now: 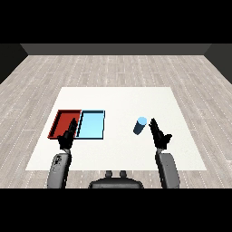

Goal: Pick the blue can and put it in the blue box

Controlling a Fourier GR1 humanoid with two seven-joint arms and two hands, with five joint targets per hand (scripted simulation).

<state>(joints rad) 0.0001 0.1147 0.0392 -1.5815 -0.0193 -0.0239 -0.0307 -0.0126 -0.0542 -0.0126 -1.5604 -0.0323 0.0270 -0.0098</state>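
Right robot hand (pixel 159 136) hangs with fingers straight, holding nothing, the smooth blue can (pixel 140 125) upright just to its left on bare white counter (pixel 122 102). Left robot hand (pixel 66 137), fingers relaxed and empty, overlaps the near rims of the flat red tray (pixel 62 118) and light blue tray (pixel 93 125).

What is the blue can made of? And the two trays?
The blue can looks like smooth painted metal or plastic; its plain, even colour leaves that open. The red tray and the light blue tray look like matte plastic: flat colour, thin dark rims, no shine.
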